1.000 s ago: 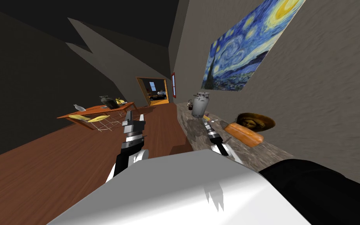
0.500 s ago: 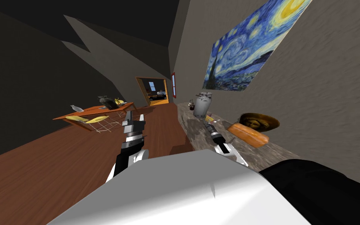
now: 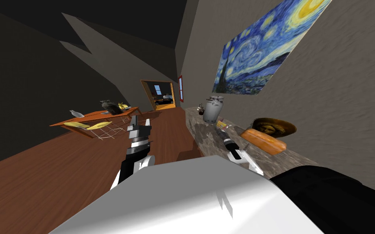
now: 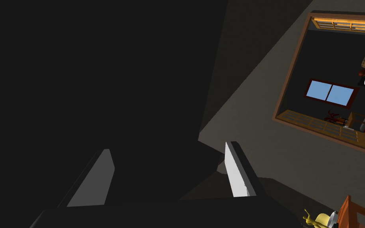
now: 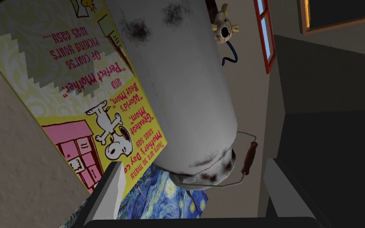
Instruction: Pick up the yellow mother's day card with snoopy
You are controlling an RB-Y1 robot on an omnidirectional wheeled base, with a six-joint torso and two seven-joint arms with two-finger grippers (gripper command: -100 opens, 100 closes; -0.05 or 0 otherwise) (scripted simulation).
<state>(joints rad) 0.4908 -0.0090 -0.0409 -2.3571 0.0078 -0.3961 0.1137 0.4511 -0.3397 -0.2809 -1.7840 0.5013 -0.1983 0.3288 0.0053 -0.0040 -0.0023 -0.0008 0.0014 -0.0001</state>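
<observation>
— So, where is the yellow card [image 5: 78,91]?
— At about one o'clock, on the mottled stone tabletop [image 3: 201,136] along the wall, just beside the grey milk can [image 3: 213,110]. From the right wrist, the card covers part of the can. Snoopy and the red print show plainly.
— And the right jaws?
— Spread wide, gripping nothing. They point at the can's neck and its wire handle [image 5: 249,156]. One finger [image 5: 108,194] sits in front of the card's nearest corner; I cannot tell whether it touches.
— Anything else on that tabletop?
— An orange loaf [image 3: 264,141] at two o'clock, with a round brown plate [image 3: 275,126] behind it against the wall. A small toy animal [image 5: 224,23] sits beyond the can, and a blue swirling painting [image 3: 264,48] hangs above.
— The left jaws?
— Released too and empty, over the wood floor [image 3: 60,174] at eleven o'clock. An orange table [image 3: 97,115] stands at ten o'clock.
</observation>
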